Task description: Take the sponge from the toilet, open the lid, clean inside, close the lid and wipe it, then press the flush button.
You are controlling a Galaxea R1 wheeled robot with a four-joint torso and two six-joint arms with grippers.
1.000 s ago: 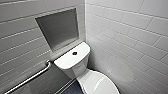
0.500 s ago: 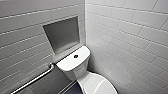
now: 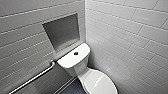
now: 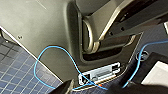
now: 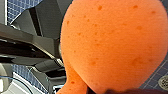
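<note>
Toilet in tiled corner, lid down, flush btn mid tank top. Sponge off toilet, gripped in R jaws, close to R wrist cam, floor behind. L jaws: fully open.

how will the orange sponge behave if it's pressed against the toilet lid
The sponge looks pitted and porous, so it probably squashes easily and weighs little for its bulk. Its rounded lobes narrow to a neck, so it may flop or bend there.
</note>
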